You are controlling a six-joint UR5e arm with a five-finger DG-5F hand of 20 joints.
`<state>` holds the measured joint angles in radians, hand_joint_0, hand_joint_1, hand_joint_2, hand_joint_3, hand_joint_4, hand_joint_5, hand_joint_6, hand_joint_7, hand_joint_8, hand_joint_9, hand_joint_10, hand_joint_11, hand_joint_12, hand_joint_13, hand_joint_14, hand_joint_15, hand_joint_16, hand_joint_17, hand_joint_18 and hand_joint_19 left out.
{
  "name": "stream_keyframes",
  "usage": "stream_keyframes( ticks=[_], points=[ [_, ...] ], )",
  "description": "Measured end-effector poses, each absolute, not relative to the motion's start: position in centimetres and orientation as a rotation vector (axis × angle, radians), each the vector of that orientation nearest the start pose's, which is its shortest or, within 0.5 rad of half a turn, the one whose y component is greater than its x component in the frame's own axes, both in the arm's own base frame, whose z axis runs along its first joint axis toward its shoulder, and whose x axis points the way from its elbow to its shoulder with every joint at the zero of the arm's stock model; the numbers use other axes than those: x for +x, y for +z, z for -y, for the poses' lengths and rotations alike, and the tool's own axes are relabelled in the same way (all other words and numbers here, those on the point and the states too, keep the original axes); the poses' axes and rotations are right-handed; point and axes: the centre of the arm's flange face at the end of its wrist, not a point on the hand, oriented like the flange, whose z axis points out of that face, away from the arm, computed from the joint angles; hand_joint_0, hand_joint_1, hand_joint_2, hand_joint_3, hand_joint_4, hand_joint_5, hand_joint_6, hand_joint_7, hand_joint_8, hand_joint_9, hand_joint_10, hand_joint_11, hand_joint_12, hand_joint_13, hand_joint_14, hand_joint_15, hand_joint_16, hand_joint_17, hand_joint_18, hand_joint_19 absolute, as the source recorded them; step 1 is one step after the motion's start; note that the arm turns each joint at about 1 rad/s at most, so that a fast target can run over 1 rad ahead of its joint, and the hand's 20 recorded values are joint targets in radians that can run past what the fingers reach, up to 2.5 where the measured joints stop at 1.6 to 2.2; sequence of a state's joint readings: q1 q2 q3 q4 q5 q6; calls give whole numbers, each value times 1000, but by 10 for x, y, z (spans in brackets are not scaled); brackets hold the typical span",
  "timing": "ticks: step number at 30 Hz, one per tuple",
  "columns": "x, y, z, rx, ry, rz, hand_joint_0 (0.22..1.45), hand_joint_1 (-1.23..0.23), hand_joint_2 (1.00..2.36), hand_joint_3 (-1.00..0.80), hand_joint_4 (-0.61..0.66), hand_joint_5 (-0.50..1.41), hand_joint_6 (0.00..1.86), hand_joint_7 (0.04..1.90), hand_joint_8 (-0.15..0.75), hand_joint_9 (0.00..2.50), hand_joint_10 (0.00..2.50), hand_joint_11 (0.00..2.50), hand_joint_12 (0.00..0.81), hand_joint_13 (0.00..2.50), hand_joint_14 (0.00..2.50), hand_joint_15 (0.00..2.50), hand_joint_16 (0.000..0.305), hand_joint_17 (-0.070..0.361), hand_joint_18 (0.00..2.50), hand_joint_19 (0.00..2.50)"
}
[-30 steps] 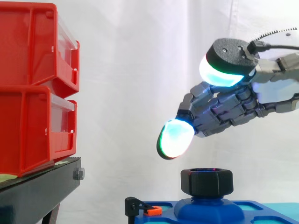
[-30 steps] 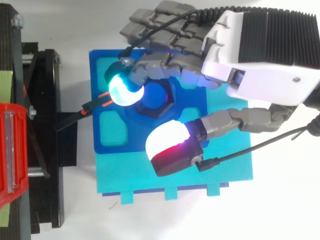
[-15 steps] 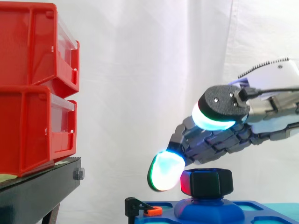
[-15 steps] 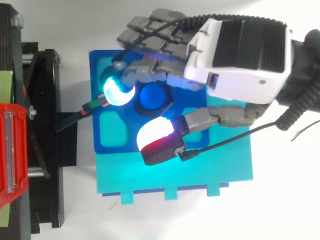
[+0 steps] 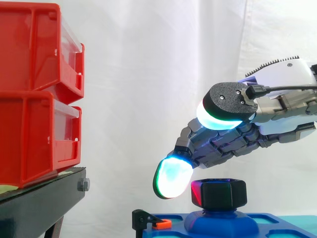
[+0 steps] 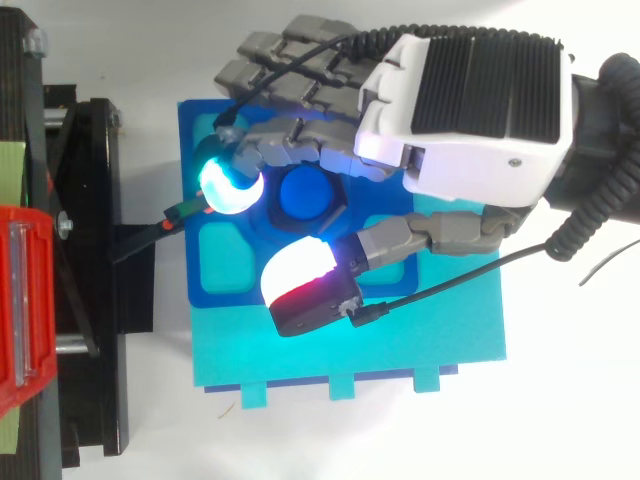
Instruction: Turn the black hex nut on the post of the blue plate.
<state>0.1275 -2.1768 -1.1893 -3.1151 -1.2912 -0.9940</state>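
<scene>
The black hex nut (image 5: 219, 193) sits on the blue post, whose round top (image 6: 305, 196) shows from above, on the blue plate (image 6: 225, 255). My hand (image 6: 470, 120) hovers over the nut, coming in from the right. Its fingers are loosely extended. One glowing cyan fingertip (image 5: 172, 177) hangs just left of the nut, level with its top, with a small gap between them. The thumb pad (image 5: 224, 115) floats well above the nut and nearer the camera. Nothing is held, and the fingers hide part of the nut's far side from above.
The blue plate lies on a teal base (image 6: 420, 330). A small black and orange clip (image 5: 157, 223) sits at the plate's left edge. Two stacked red bins (image 5: 34, 94) stand on a black stand (image 5: 34, 208) to the left.
The hand has dropped and shifted left over the nut. Its cyan fingertip went from above the nut down beside the nut's left side.
</scene>
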Motion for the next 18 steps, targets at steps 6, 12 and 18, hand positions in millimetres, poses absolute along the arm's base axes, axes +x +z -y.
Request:
stream_keyframes(
  ticks=[6,12,18],
  points=[
    [713,308,71,589,263,-1674,471,-204,1000,-500,142,-233,502,737,223,68,0,0,374,0,1,0,61,136,0,82],
    [711,307,70,585,264,-1692,471,-204,1000,-500,143,-232,502,743,222,69,0,0,375,0,0,0,61,136,0,83],
    [706,305,74,577,239,-1733,471,-204,1000,-500,147,-231,502,751,223,70,0,0,376,0,1,0,61,136,0,83]
  ],
)
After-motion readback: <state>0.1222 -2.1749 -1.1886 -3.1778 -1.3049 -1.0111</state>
